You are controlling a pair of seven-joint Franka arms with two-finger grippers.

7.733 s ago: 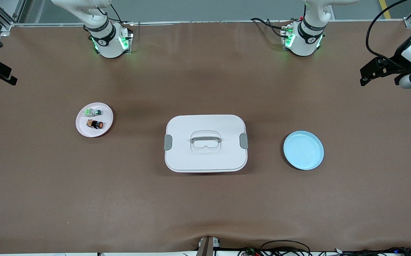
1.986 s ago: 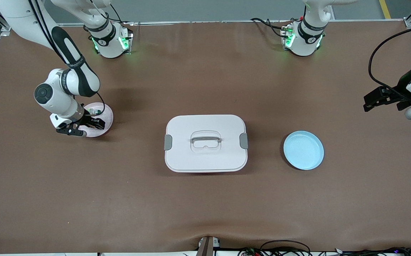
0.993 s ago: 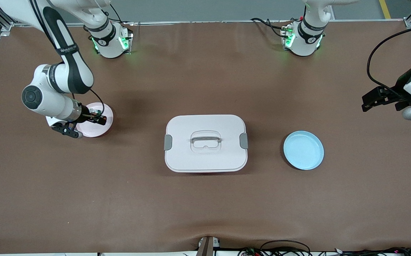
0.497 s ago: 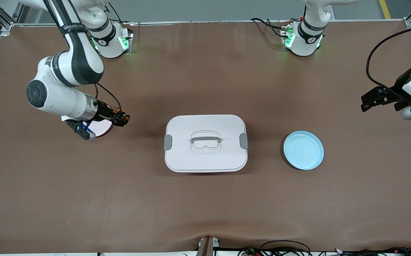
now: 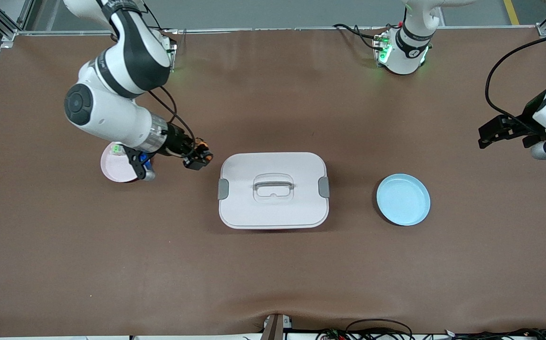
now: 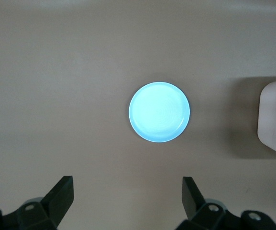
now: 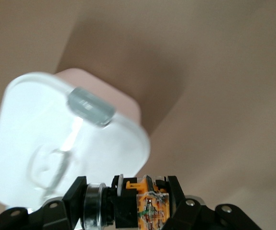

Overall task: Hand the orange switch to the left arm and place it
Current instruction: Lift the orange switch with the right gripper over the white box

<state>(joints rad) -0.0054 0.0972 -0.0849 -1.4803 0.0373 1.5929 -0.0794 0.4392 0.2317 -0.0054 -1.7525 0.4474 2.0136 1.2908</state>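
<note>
The right gripper (image 5: pixel 200 158) pinches the switch (image 5: pixel 202 150) in the air beside the box (image 5: pixel 273 208), while the left gripper (image 5: pixel 490 134) waits spread wide, so handover and placing are left.

A brown surface (image 5: pixel 273 274) carries the white box (image 5: pixel 273 208) at its centre, a pink plate (image 5: pixel 112 169) toward nine o'clock and a blue plate (image 5: pixel 403 199) toward three o'clock.

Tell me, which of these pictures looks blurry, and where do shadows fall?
Right wrist view: the box is soft, while the orange switch in the claw looks crisp. Left wrist view: sharp blue plate, shadow beside the box. Front view: even light, faint shadows.
</note>
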